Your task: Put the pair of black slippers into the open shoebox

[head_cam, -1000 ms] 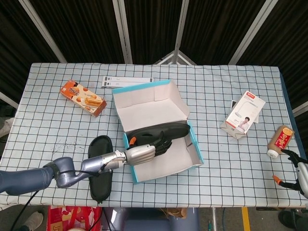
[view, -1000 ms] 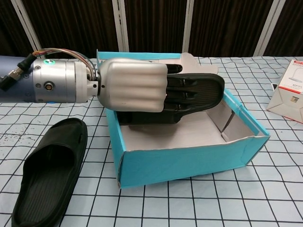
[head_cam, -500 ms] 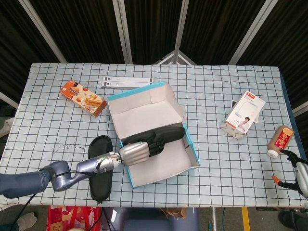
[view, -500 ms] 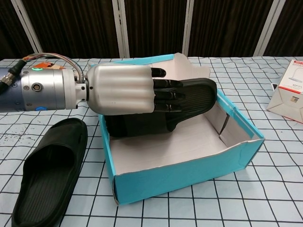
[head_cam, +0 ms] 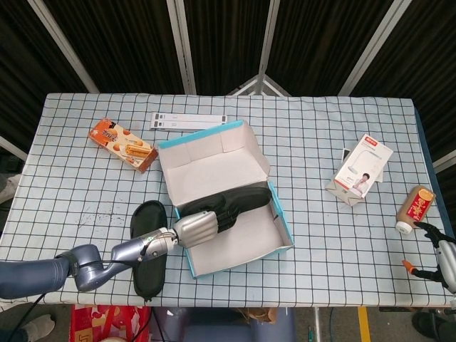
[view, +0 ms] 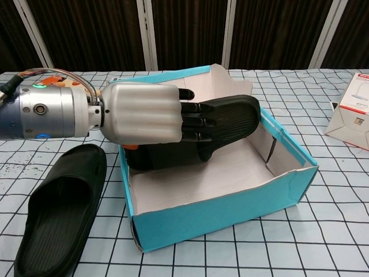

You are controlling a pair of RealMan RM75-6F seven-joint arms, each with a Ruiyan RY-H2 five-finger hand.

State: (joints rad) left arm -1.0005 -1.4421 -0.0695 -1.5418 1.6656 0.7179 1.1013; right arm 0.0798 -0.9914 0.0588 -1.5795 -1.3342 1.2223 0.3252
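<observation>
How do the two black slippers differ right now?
One slipper is inside the shoebox, held by the left hand; the other slipper is outside it, to its left, untouched. The held one sits propped on its side against the box's back wall; the other lies flat on the table, sole down. Both are plain black open-toe slides.

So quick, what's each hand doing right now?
Left hand: holding a black slipper over the shoebox.
Right hand: open, holding nothing.

One black slipper lay tilted inside the open blue shoebox (white-lined); its mate lay flat just beside the shoebox, near the table's front edge.
</observation>
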